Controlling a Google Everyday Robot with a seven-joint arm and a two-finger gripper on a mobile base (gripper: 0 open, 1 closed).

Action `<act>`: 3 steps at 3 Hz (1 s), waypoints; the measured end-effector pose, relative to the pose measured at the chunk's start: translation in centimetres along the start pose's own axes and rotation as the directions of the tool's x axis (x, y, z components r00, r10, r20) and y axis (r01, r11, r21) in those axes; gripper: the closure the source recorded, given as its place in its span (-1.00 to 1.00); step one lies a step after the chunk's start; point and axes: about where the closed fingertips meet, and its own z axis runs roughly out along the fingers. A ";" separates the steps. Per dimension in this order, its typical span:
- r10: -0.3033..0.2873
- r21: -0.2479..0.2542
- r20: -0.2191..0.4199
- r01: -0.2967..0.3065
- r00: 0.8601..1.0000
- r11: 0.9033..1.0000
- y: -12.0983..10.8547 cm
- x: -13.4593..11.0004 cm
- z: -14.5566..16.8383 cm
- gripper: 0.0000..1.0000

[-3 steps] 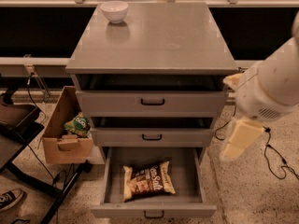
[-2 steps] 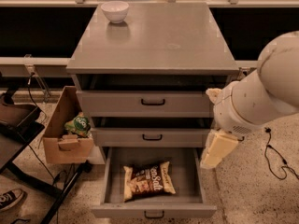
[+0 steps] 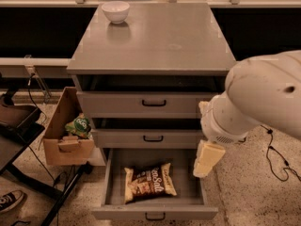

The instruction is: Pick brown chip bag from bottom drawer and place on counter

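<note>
The brown chip bag (image 3: 149, 182) lies flat inside the open bottom drawer (image 3: 155, 213), left of its middle. The gripper (image 3: 206, 161) hangs over the drawer's right wall, apart from the bag. It is open.

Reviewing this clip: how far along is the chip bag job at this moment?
Done: the bottom drawer stands open. In hand: the gripper hangs over the drawer's right side, apart from the brown chip bag lying flat inside, so the bag is not yet picked up. Left: grasp the bag, lift it and set it on the counter, where a white bowl sits at the back left.
</note>
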 end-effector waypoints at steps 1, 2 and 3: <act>-0.001 -0.031 -0.044 0.000 0.999 1.000 0.8 1.0 7.5 -1.00; 0.009 -0.047 -0.014 -0.010 1.000 0.999 0.5 2.0 13.4 -1.00; 0.019 -0.060 -0.024 -0.020 1.000 0.998 -0.2 3.8 19.2 -1.00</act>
